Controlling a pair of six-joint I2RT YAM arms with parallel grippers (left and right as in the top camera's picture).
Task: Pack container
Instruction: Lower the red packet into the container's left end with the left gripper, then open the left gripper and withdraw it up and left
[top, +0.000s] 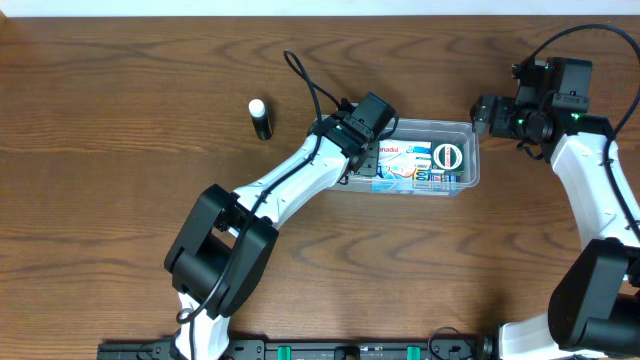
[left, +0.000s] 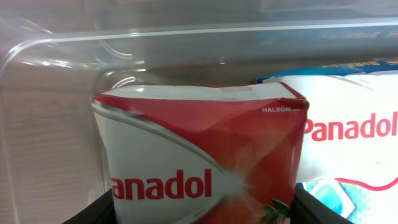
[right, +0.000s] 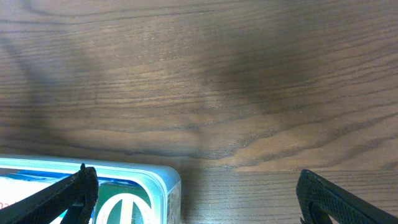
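Wood-grain table (top: 120, 200). We note the container (top: 440, 124) just right of centre, with blue-and-white cartons (top: 410, 165) inside. Left gripper (top: 362, 158) sits at its 9 o'clock end, jaws clamped on a red Panadol box (left: 205, 143). Right gripper (top: 483, 115) hovers at the container's 2 o'clock, jaws wide. Small bottle (top: 260, 118) stands at 10 o'clock, well apart.

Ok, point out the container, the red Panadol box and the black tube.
container (top: 462, 132), overhead view, bare corner inside the rim
red Panadol box (left: 205, 155), left wrist view, front face
black tube (top: 261, 119), overhead view, mid-body
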